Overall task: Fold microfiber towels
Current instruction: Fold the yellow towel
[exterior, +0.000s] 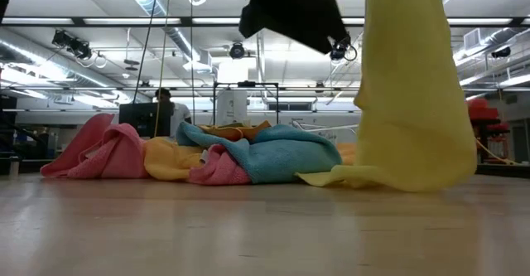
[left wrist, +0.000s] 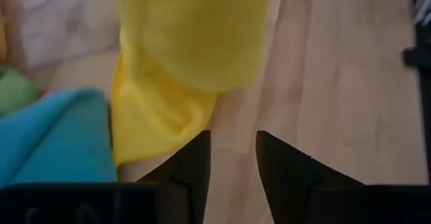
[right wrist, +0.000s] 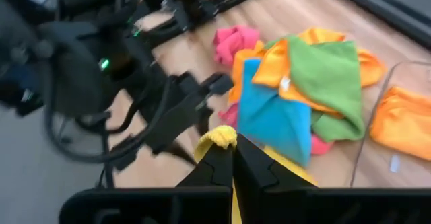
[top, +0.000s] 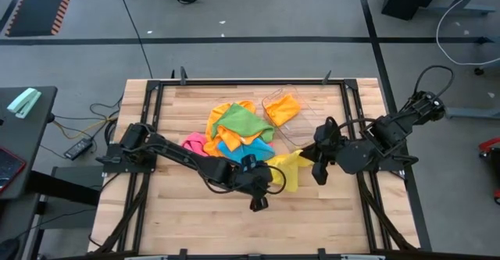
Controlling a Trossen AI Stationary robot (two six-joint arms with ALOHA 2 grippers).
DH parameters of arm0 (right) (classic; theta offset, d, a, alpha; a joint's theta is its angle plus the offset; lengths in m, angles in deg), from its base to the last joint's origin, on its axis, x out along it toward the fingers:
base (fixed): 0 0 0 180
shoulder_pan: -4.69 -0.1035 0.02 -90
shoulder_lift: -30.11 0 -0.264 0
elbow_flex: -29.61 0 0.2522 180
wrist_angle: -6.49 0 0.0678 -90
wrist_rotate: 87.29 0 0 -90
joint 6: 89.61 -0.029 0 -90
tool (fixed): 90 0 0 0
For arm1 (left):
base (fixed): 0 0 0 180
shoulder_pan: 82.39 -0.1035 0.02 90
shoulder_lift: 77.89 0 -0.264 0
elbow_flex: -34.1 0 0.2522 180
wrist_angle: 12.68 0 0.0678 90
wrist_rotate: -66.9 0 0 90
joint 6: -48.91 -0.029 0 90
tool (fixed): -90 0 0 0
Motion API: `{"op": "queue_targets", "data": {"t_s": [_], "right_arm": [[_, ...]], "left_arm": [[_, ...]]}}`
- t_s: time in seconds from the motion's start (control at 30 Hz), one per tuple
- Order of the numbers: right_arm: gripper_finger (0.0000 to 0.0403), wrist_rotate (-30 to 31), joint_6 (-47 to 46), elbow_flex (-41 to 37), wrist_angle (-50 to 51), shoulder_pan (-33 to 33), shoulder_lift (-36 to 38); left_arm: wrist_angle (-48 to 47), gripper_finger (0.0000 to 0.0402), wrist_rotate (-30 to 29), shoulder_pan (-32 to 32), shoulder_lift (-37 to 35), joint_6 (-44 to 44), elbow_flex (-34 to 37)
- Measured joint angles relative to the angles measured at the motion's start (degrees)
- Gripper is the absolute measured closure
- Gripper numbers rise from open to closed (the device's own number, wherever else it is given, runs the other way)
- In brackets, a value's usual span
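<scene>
The right gripper (right wrist: pixel 232 150) pinches a corner of the yellow towel (exterior: pixel 410 94), which hangs limp to the surface (top: pixel 195 221). Soft and light; best taken by a free corner. The left gripper's (left wrist: pixel 232 150) fingers stand spread beside it.

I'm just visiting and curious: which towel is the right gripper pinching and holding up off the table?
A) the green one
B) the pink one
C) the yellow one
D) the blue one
C: the right gripper is shut on a corner of the yellow towel, which hangs from it with its lower edge trailing on the table.
</scene>
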Motion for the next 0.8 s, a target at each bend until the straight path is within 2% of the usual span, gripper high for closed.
{"op": "queue_targets", "data": {"t_s": [0.13,0.2,0.37,0.43,0.53,0.63,0.8], "right_arm": [[0.0397,-4.5,2.7,0.0,0.0,-0.4,0.2],[0.0397,-5.0,3.2,0.0,0.0,-1.0,0.2],[0.0397,-4.6,1.9,0.0,0.0,-1.5,0.1],[0.0397,-4.4,1.0,0.0,-0.1,-1.5,0.1],[0.0397,-3.0,-0.1,0.0,-0.1,-1.5,0.1],[0.0397,-1.3,-0.5,0.0,-0.3,-1.5,0.1],[0.0397,-1.3,0.6,0.0,-0.7,-1.5,0.2]], "left_arm": [[1.7,0.0259,0.0,-0.5,-0.4,2.9,0.0],[6.5,0.0247,0.3,-0.6,-0.6,2.2,-0.1],[18.3,0.022,1.9,-0.4,-0.7,-7.3,-1.7],[20.3,0.0211,1.9,-0.4,-0.8,-11.7,-1.7],[22.0,0.0201,2.2,-0.4,-0.7,-15.6,-1.6],[22.2,0.02,4.0,-0.5,-0.9,-15.9,-1.6],[15.6,0.0225,6.0,-0.3,-0.9,-14.1,-1.6]]}}
